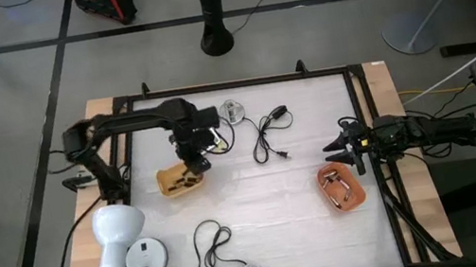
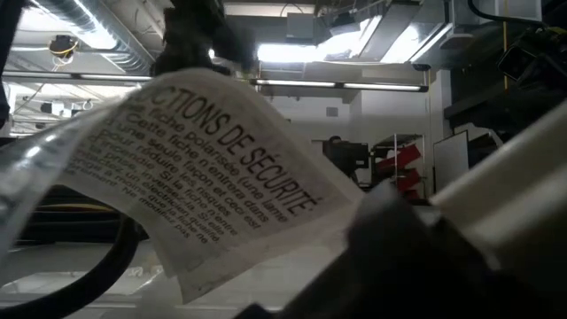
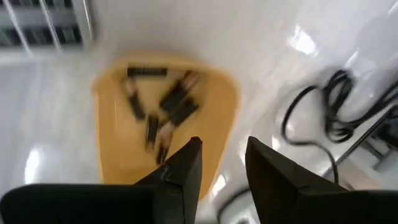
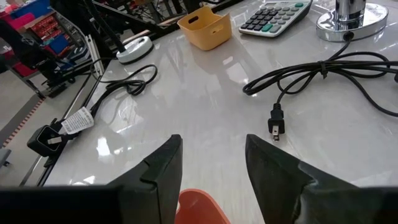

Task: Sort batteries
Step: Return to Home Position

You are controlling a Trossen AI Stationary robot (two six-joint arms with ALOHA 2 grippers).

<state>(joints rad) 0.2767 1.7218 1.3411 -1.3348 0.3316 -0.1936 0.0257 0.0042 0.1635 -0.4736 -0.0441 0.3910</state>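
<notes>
Several small dark batteries (image 3: 165, 112) lie loose inside a yellow tray (image 3: 112, 155) on the table's left half (image 1: 169, 185). My left gripper (image 3: 224, 158) hovers open just above the tray's rim with nothing between its fingers; the high view shows it over the tray's far right part (image 1: 195, 163). An orange tray (image 1: 340, 186) sits on the table's right half. My right gripper (image 4: 211, 162) is open and level above the table, just beyond the orange tray's far edge (image 4: 198, 208), pointing toward the table's left (image 1: 341, 151).
A black cable with a plug (image 4: 277, 121) lies mid-table, and a second cable with a paper label (image 1: 223, 251) lies near the front edge. A calculator (image 4: 273, 15) and a round silver disc (image 1: 232, 110) sit beyond the yellow tray. A white lamp (image 1: 118, 237) stands front-left. The label fills the low view (image 2: 204, 168).
</notes>
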